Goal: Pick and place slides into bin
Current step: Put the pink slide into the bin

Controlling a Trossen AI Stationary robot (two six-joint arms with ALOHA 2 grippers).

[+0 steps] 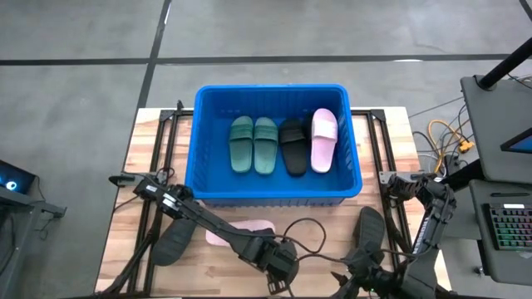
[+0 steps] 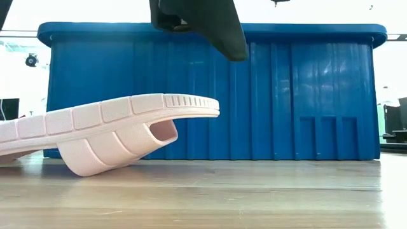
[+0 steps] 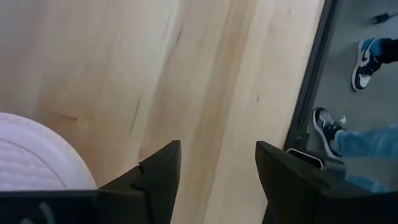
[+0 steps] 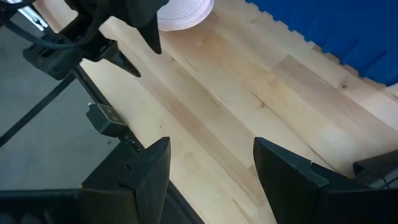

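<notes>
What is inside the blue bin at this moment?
Five slides lie in the bin: a dark green pair, two black slides and one pale pink slide. From above the pink slide covers most of one black slide.

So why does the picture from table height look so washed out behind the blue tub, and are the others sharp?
Low view: the room behind the bin is blown out to white, and the near pink slide looms large. Left wrist view: fairly sharp, with the fingers crisp dark shapes. High view: evenly lit, no strong shadows.
</notes>
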